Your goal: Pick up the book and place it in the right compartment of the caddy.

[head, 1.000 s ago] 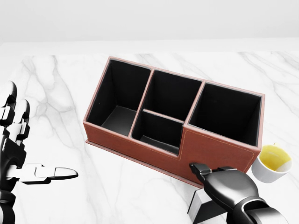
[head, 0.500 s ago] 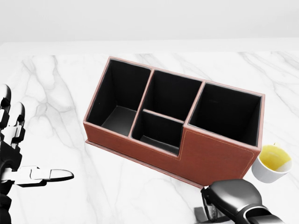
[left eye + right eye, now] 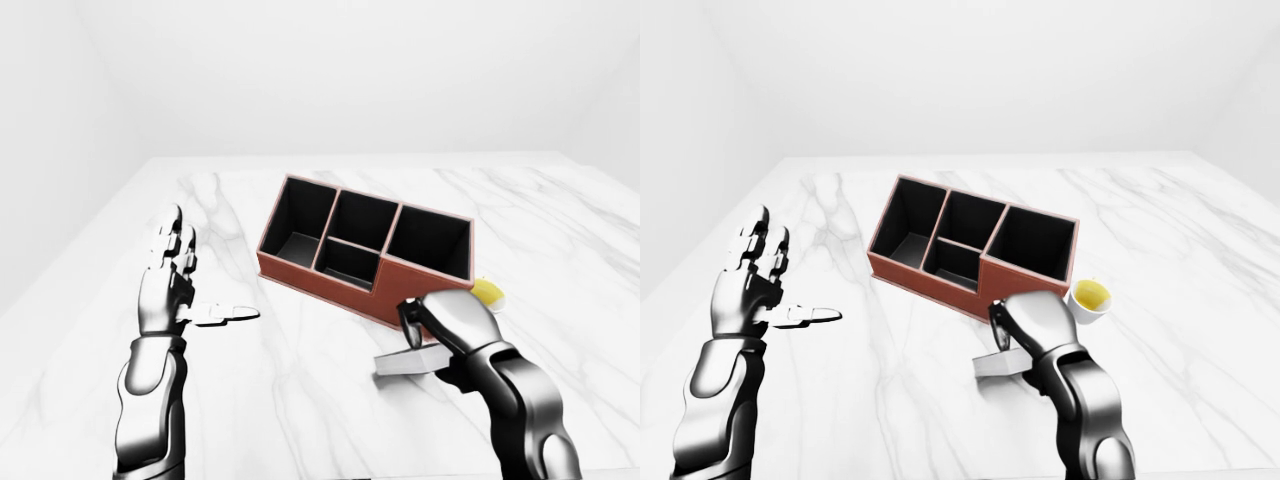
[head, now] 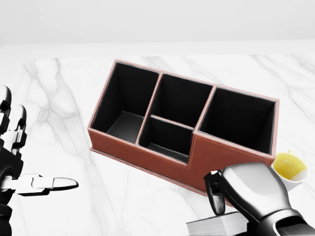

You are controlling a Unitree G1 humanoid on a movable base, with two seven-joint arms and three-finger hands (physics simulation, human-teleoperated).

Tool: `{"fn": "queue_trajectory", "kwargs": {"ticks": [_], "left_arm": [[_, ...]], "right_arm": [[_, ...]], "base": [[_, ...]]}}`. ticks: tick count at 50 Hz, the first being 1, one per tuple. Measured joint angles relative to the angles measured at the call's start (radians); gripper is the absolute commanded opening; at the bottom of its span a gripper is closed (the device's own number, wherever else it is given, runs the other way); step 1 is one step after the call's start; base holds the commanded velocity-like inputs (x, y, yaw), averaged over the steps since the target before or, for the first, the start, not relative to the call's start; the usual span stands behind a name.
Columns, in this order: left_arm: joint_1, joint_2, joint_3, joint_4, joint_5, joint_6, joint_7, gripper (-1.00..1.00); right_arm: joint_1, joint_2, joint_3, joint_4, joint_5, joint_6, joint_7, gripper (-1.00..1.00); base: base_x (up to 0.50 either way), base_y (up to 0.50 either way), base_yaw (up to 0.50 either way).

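At the bottom of the head view, my right hand point(image 4: 248, 196): fingers curled round the book point(image 4: 216, 225)
Book: nearly flat, just below the caddy point(image 4: 182, 123); outside its right compartment point(image 4: 241, 120)
My left hand point(image 3: 175, 290): spread wide, holding nothing
Cup point(image 3: 1087, 298): beside the caddy's right end

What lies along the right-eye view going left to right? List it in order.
Left hand, held open above the marble table → brown caddy with empty black compartments → white cup of yellow liquid. The right hand and the book under it overlap the caddy's span, so they are left out.
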Motion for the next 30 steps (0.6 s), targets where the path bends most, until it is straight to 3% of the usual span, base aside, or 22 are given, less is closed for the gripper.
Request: {"fn": "queue_trajectory", "kwargs": {"ticks": [5, 9, 17, 24, 30], "left_arm": [[0.000, -0.001, -0.003, -0.002, 0.001, 0.000, -0.001, 1.00], [0.002, -0.002, -0.004, -0.006, 0.001, 0.000, -0.002, 1.00], [0.006, -0.005, -0.006, -0.012, 0.001, 0.000, -0.004, 1.00], [0.007, -0.006, -0.007, -0.015, 0.002, 0.000, -0.006, 1.00], [0.005, -0.007, -0.009, -0.012, 0.003, 0.000, -0.006, 1.00]], "right_arm": [[-0.007, -0.001, 0.008, -0.096, 0.033, 0.000, 0.000, -1.00], [-0.016, -0.019, 0.025, -0.164, 0.053, 0.021, 0.000, -1.00], [-0.047, -0.053, 0.069, -0.262, 0.079, 0.091, 0.000, -1.00], [-0.100, -0.081, 0.111, -0.320, 0.093, 0.175, 0.000, -1.00], [-0.186, -0.122, 0.151, -0.360, 0.101, 0.175, 0.000, -1.00]], "base": [[0.00, 0.00, 0.00], [0.00, 0.00, 0.00], [0.00, 0.00, 0.00], [0.00, 0.00, 0.00], [0.00, 0.00, 0.00]]}}
